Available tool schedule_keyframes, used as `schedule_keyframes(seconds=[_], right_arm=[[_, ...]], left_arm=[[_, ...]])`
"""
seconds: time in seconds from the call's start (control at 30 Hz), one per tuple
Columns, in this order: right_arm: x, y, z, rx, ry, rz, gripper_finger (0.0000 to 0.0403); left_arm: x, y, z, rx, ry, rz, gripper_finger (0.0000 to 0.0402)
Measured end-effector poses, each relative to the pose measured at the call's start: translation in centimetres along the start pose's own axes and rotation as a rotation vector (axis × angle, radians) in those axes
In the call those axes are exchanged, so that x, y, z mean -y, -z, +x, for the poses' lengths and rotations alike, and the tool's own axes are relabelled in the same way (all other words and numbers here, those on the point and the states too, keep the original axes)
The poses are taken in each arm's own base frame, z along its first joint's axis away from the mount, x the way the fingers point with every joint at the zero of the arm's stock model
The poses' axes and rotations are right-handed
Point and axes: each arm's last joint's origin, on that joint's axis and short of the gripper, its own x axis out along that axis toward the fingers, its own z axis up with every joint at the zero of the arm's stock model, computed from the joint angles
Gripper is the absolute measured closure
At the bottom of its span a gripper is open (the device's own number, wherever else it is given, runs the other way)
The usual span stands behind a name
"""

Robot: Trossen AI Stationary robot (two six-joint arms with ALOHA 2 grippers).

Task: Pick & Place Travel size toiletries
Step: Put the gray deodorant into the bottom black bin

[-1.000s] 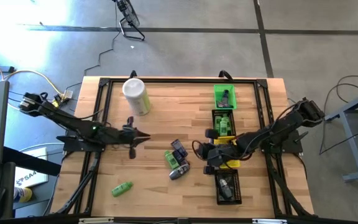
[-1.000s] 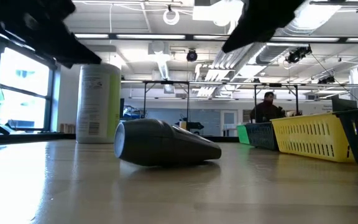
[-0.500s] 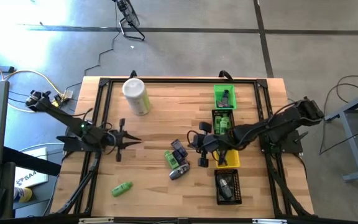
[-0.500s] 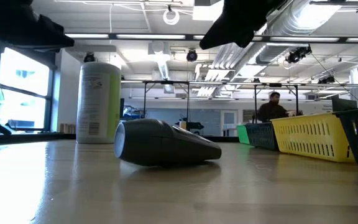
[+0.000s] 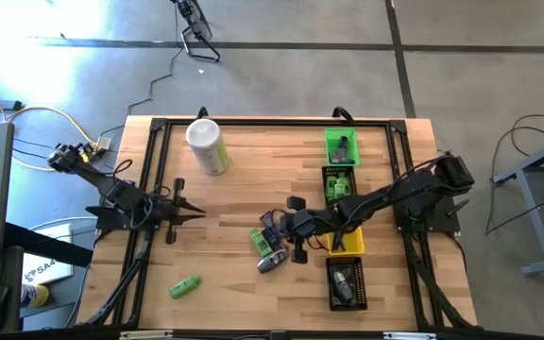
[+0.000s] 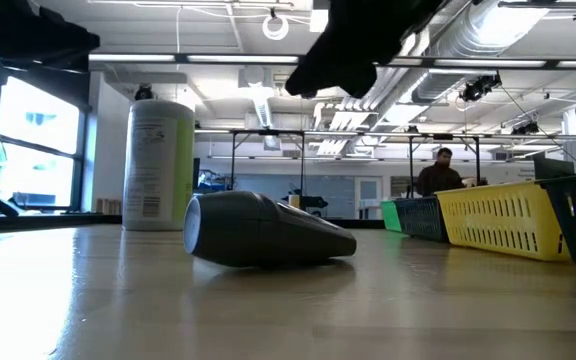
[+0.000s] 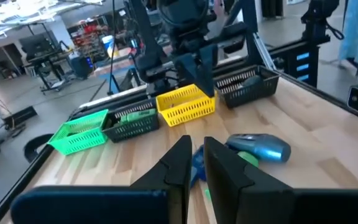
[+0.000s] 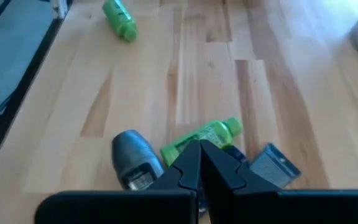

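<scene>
Right tool (image 5: 274, 227) | together, empty | arm outstretched above green bottle (image 5: 262, 241) | left tool (image 5: 196, 212) together

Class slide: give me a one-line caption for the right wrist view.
Right gripper, fingers shut, hovers over a green mini bottle lying between a grey tube and a flat blue pack.
</scene>
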Motion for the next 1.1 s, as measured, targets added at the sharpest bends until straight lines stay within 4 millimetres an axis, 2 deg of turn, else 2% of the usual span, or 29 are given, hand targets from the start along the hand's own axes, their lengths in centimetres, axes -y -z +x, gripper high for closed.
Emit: schedule_keyframes(seconds=[0.23,0.6,0.77,0.97,1.1], right_arm=[[-0.8,-1.7,1.7,-0.119,-0.01,-0.015,0.0401],[-4.0,-1.6,5.4,-0.302,-0.109,-0.077,0.0401],[-5.1,-1.5,5.6,-0.269,-0.108,-0.133,0.0401],[-5.4,-2.0,5.7,-0.201,-0.085,-0.13,0.04],[-5.3,-2.0,5.7,-0.206,-0.08,-0.129,0.0376]], left_arm=[[0.0,0.0,-0.1,0.005,0.0,-0.084,0.0365],[0.0,0.2,0.0,-0.016,0.003,-0.314,0.0365],[0.1,0.4,0.0,-0.04,0.003,-0.381,0.0365],[0.2,0.8,0.0,-0.08,0.0,-0.394,0.0365],[0.2,0.9,0.0,-0.085,-0.001,-0.411,0.0365]])
